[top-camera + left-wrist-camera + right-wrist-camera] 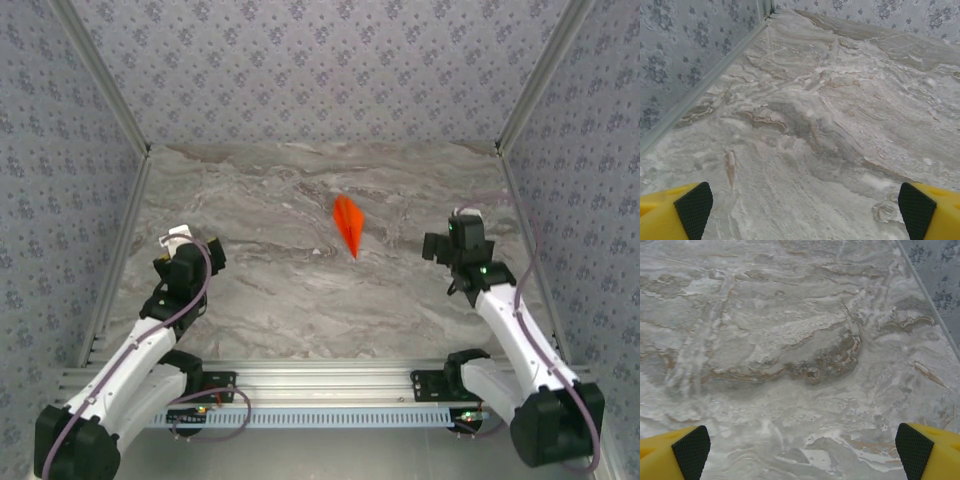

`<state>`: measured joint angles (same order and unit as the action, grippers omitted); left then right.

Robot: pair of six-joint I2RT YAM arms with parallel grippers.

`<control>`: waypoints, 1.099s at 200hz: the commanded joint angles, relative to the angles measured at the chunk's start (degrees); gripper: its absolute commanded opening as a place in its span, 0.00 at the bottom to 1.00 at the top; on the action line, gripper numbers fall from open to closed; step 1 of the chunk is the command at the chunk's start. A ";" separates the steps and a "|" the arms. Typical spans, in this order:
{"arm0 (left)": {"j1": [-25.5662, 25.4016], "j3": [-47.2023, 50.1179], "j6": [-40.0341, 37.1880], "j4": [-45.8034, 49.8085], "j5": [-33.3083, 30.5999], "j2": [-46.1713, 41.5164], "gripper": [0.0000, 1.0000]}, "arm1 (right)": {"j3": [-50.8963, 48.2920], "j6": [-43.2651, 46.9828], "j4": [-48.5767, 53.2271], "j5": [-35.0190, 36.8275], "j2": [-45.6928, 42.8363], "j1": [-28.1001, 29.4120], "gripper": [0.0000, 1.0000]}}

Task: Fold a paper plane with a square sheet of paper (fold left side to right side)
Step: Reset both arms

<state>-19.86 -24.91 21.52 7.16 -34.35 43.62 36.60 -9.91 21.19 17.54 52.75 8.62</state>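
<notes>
Found the paper plane as a slim orange dart, lying flat on the counter, a little right of the middle and nearer to the far edge than to the near one. Noted the sharp tip turned toward the near edge and the wider end toward the far edge. Touched by nothing, and well apart from both arms.

Saw the left pincer near the left edge of the counter, roughly level with the tip of the dart, with jaws spread wide and nothing between them. Made out its black pads in the left wrist view at the two lower corners, with bare marble between. Saw the right pincer near the right edge, at about the same level, also spread wide and holding nothing. Made out its pads far apart in the right wrist view, again over bare counter.

Judged the folding as done, or very nearly done: the paper narrowed wholly into a pointed shape, not a flat square, and both pincers away from it. Could not tell from the top view about the wings or the sharpness of the creases, owing to the small size of the dart there. Left to do, by this judgement: at most a last pressing of a fold, otherwise just parking of the arms.
</notes>
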 commanded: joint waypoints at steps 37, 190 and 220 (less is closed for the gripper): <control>0.50 0.23 -4.96 -3.97 -4.98 4.00 0.98 | -15.99 3.80 -31.14 -7.48 1.99 -7.51 1.00; 8.77 8.29 -19.66 -36.52 9.72 20.25 0.98 | -11.46 13.45 -59.57 -23.00 31.47 -10.73 1.00; 12.87 8.13 -19.28 -44.33 16.24 25.35 0.98 | -15.08 10.67 -69.51 -23.64 35.01 -12.75 1.00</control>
<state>-9.61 -16.23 3.38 -26.46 -24.56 65.95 24.71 2.37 -37.50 -4.93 85.06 -2.94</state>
